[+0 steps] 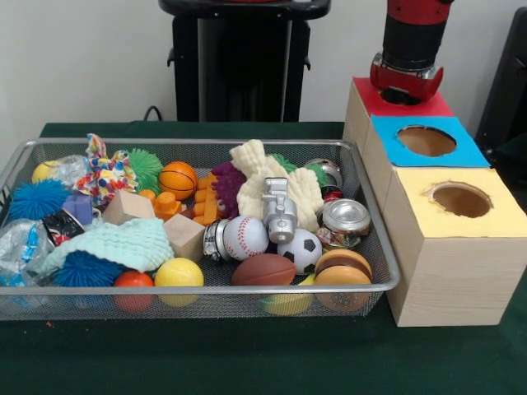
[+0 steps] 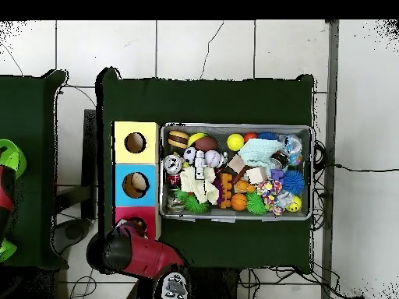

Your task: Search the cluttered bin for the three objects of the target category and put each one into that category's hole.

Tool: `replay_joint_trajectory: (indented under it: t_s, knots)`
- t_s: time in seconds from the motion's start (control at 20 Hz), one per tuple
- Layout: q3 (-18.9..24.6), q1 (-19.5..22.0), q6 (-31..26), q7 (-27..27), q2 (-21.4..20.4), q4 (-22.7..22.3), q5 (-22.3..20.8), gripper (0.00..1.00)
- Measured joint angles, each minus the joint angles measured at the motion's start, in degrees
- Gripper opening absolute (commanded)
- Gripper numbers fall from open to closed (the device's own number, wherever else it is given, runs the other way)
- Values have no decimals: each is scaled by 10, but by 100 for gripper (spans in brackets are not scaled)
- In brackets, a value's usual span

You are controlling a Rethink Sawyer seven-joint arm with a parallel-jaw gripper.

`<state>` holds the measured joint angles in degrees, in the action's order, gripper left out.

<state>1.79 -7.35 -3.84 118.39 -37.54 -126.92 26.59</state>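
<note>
Hanging over the red hole [image 1: 401, 96], the red and black arm [image 1: 414, 37] comes down from the top. Its tool [image 1: 405, 81] sits right at that hole, and I cannot tell if it is open or closed, because the end is hidden.

Three boxes stand in a row beside the cluttered bin [image 1: 380, 247]: the red one, a blue one [image 1: 426, 141] and a yellow one [image 1: 460, 200]. From above, something pale seems to lie inside the blue hole [image 2: 135, 184].

Silver and wide, the bin rests on the green surface [image 1: 247, 362] and is full of toys. A baseball [image 1: 245, 236], a soccer ball [image 1: 300, 248] and a brown football [image 1: 263, 270] lie near the front. An orange basketball [image 1: 178, 179] sits further back, close to some orange blocks [image 1: 206, 202]. Blue spiky balls [image 1: 37, 200] lie at one end. A burger toy [image 1: 342, 276] sits in the corner nearest the yellow box.
</note>
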Motion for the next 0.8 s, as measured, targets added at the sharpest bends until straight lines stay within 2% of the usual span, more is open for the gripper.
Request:
replay_joint_trajectory:
  t_s: [0.65, 0.8]
  knots:
    - [-3, -4, -12, 0, -13, -3, 0, 100]
    - [-30, -24, -40, 0, -36, -4, -4, 100]
